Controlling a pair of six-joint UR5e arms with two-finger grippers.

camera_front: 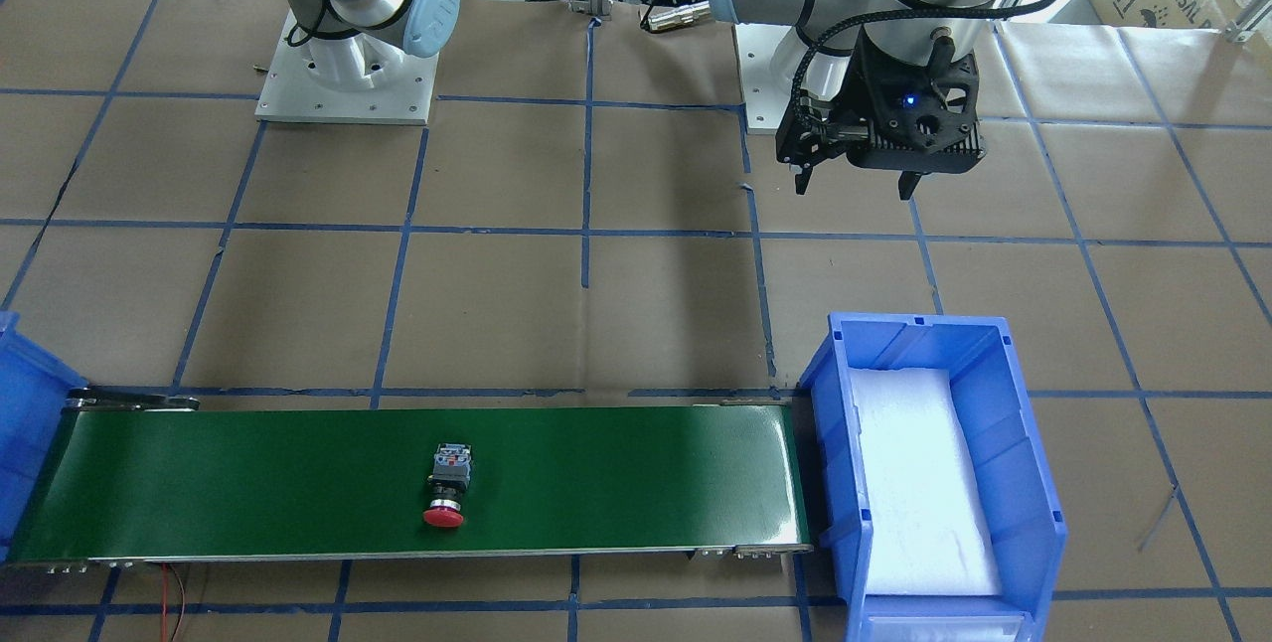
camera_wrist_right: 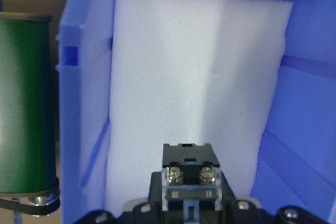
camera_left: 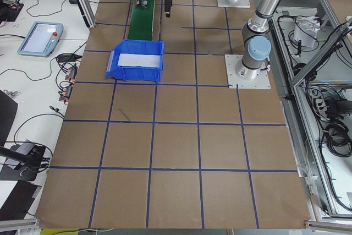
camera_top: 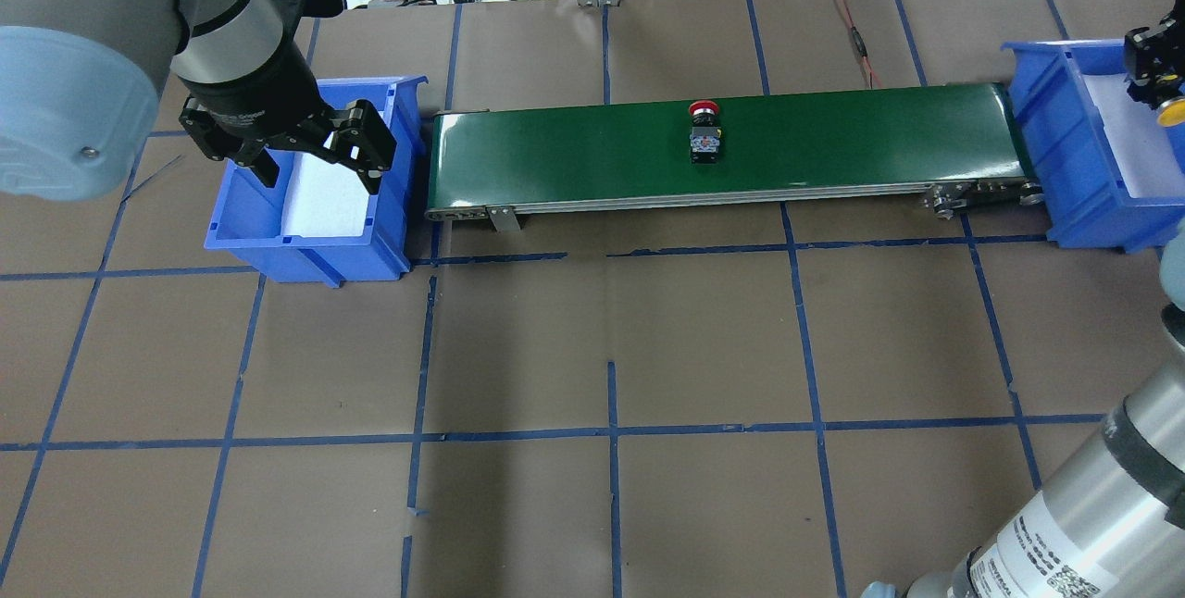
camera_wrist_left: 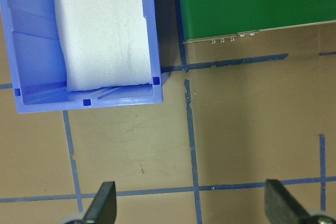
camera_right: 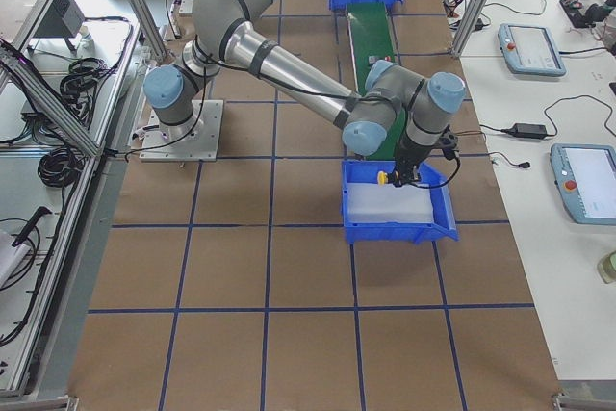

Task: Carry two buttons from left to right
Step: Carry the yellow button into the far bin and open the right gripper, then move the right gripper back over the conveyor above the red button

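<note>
The red-capped button (camera_front: 446,490) lies on its side at the middle of the green conveyor belt (camera_front: 636,473); it also shows in the overhead view (camera_top: 704,130). My right gripper (camera_top: 1148,80) is shut on the yellow-capped button (camera_top: 1173,109) and holds it above the white foam of the right blue bin (camera_top: 1055,154). The right wrist view shows the button's black block body (camera_wrist_right: 188,166) between the fingers. My left gripper (camera_front: 855,187) is open and empty, hovering above the table beside the left blue bin (camera_front: 1033,483).
The left bin (camera_top: 389,218) holds only white foam (camera_wrist_left: 100,30). The belt runs between the two bins. Brown paper with blue tape lines covers the table. Cables and a red wire (camera_top: 856,33) lie beyond the belt.
</note>
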